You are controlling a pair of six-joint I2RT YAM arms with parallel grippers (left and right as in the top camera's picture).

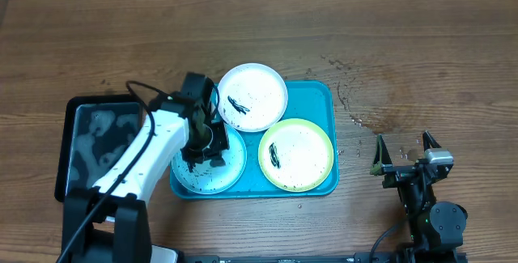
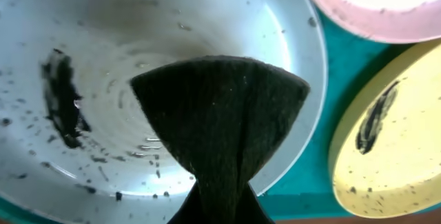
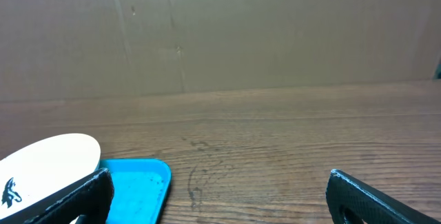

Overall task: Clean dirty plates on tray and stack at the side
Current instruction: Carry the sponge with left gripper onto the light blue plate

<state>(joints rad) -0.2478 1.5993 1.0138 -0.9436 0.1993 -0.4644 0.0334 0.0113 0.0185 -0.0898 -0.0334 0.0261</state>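
Item 1, nearest: my left pincer, closed on a dark, coarse-fibred, wedge-shaped scouring pad. The pad is pressed onto the light blue round plastic plate, which is glossy, with one black smear and scattered specks.

Item 2: my right pincer, jaws wide apart, empty, above the wood-grain table.

Item 3: yellow-green rimmed plate, one smear.

Item 4, farthest: white plate, smeared.

All three plates sit on the turquoise round-cornered plastic tray. The white one reaches past its far rim.
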